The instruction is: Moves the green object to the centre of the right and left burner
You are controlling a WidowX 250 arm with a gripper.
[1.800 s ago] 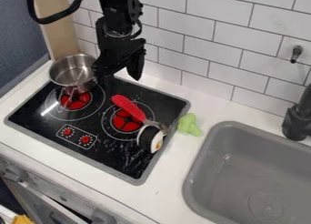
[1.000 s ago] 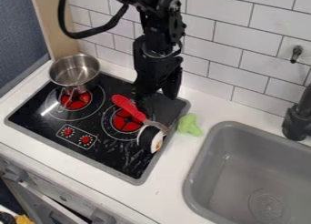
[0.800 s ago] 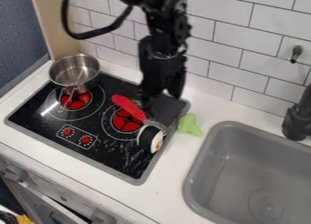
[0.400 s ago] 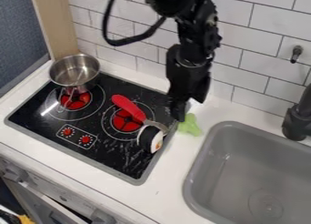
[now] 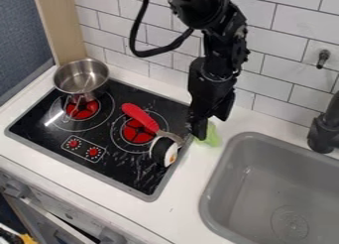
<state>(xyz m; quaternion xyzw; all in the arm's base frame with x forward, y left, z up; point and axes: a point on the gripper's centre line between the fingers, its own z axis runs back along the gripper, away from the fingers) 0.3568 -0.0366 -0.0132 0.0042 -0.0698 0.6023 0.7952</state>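
Camera view, and it's the white counter [image 5: 189, 198] that carries everything: grey sink [image 5: 265, 188] on one side, black stove [image 5: 119, 171] on the other, with the gripper [image 5: 201, 127] down between them. Spread or closed, that I cannot tell, and whether it has any hold I can't say either! The steel pot [image 5: 81, 79] sits at the stove's back corner, its handle out over the left burner [image 5: 82, 111], so anything coming in low from behind could clip it. Next down, the turner [image 5: 139, 115], red handle slanting across the right burner [image 5: 132, 134], right in the way of a low, straight run to the middle. Its metal end meets the roll [image 5: 163, 152], and that could tumble if nudged, so go up and over the pair. And now the star, the green object [image 5: 212, 137], on the counter just beside the stove's edge, partly behind the gripper! Looks light, probably soft or rubbery, so it should give a little and grip well, with little fear of breaking. Knobbly shape, though: a pinch on a lobe might let it twist, so the thick middle is the place to take it. Then a good lift, across, and a gentle set-down between the burners, clear of that red handle.
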